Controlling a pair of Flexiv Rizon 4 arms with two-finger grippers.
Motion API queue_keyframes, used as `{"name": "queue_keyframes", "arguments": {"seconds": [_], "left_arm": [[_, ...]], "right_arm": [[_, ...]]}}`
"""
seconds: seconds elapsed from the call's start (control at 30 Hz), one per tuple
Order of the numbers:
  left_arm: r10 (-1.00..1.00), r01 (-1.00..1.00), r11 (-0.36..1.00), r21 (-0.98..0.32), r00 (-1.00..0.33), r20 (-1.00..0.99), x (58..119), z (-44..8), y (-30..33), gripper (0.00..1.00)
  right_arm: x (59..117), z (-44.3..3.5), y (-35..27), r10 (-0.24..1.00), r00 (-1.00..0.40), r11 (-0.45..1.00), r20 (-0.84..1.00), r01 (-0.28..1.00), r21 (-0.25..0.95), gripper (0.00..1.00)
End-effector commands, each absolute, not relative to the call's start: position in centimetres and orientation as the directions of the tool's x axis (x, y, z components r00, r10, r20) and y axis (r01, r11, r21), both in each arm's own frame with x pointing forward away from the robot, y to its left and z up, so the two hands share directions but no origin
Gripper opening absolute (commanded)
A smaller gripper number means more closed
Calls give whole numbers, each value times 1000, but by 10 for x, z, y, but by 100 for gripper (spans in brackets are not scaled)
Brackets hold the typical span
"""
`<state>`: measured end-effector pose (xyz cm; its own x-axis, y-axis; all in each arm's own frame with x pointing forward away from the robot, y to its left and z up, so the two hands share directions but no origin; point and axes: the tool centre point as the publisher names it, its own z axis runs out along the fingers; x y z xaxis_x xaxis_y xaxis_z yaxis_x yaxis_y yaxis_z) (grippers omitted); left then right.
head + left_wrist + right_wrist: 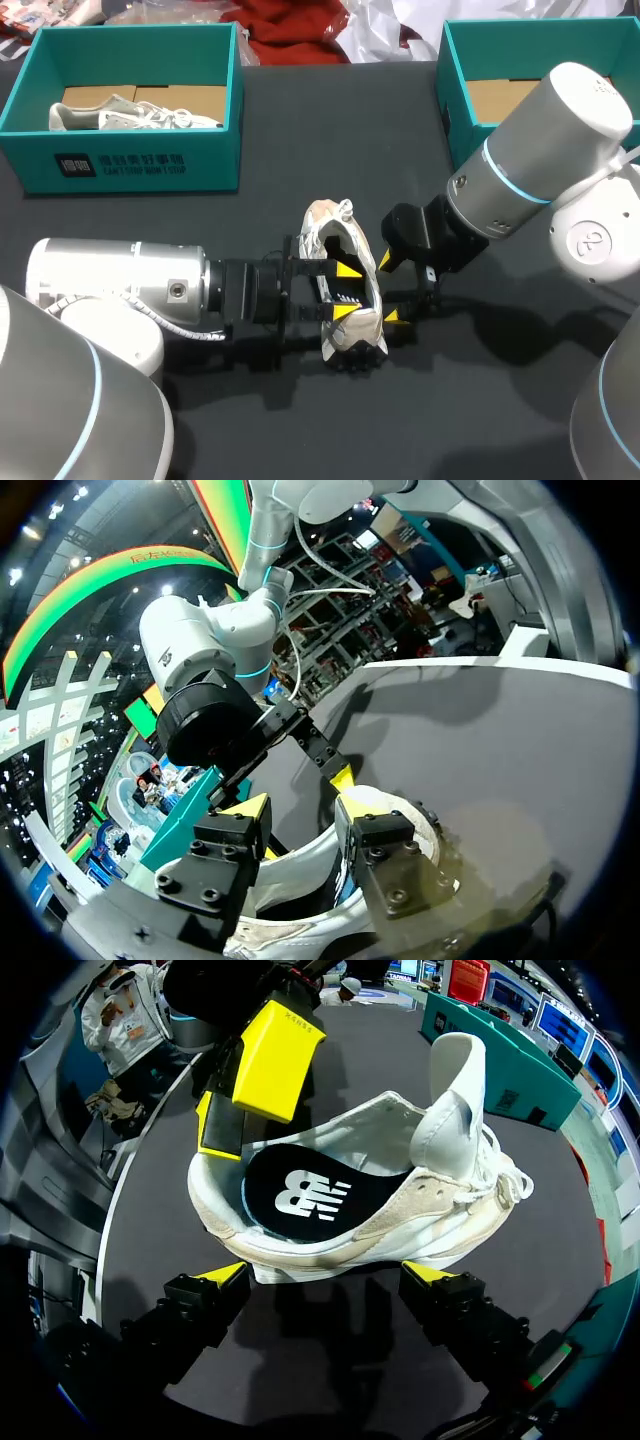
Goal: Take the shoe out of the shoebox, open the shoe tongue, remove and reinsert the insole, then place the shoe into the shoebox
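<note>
Two boxes: teal cardboard shoebox (140, 160) at far left of the dark grey bench (450, 420), another teal cardboard shoebox (460, 60) at far right, partly behind the right arm.
Left box contents: a white lace-up sneaker (130, 117) lying on its side on the brown liner.
Task shoe: white and beige sneaker (328, 222), out of the boxes, mid-bench between the two arms, well apart from both boxes. Toe points to the far side, heel to the near side. It is upright, opening facing up.
Tongue: white padded tongue (455, 1080) pulled up and standing clear of the opening, white laces (505, 1175) loose beside it.
Insole: black insole with white logo (300, 1190), lying flat inside the shoe.
Left gripper (348, 290): comes in from the left. Fingers partly open, one yellow tip by the heel rim, the other further along the collar. No pinch on anything visible.
Right gripper (325, 1275): comes in from the right, level with the shoe. Fingers wide apart, holding nothing, tips just beside the sole edge, one near the heel and one near the forefoot.
</note>
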<state>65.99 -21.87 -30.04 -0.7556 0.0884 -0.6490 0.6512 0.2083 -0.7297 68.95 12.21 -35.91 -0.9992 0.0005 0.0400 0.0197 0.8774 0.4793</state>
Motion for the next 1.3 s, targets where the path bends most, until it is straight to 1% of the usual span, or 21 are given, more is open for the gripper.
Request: {"name": "queue_keyframes", "arguments": {"seconds": [0.03, 0.37, 0.6, 0.67, 0.77, 0.83, 0.97, 1.07, 1.13, 1.2, 1.3], "left_arm": [[112, 650, 219, -728, -758, -643, 656, -293, -205, 42], [176, 640, 248, -727, -768, -616, 651, -284, -177, 43], [255, 628, 265, -732, -778, -575, 642, -279, -147, 43], [287, 624, 265, -735, -779, -558, 639, -278, -138, 42], [333, 625, 267, -733, -774, -539, 635, -276, -123, 42], [361, 626, 270, -732, -770, -525, 632, -275, -113, 42], [429, 639, 267, -721, -749, -505, 628, -271, -91, 42], [477, 648, 260, -716, -731, -488, 628, -265, -72, 44], [501, 660, 261, -705, -716, -485, 629, -262, -62, 44], [522, 667, 261, -697, -705, -479, 630, -257, -54, 41], [577, 689, 248, -681, -669, -467, 630, -252, -46, 40]], "right_arm": [[689, -357, 118, 1, -999, 877, 42, 21, 480, 100], [690, -341, 97, -1, -999, 887, 36, 16, 461, 100], [686, -323, 67, 11, -1000, 904, 27, 22, 428, 100], [684, -318, 57, 29, -999, 918, 25, 37, 396, 100], [681, -311, 43, 27, -1000, 916, 16, 31, 400, 100], [680, -310, 33, -5, -999, 899, 33, 10, 437, 100], [680, -310, 33, -5, -999, 899, 33, 10, 437, 100], [680, -310, 33, -5, -999, 899, 33, 10, 437, 100], [680, -310, 33, -5, -999, 899, 33, 10, 437, 100], [680, -310, 33, -5, -999, 899, 33, 10, 437, 100], [680, -310, 33, -5, -999, 899, 33, 10, 437, 100]]}}
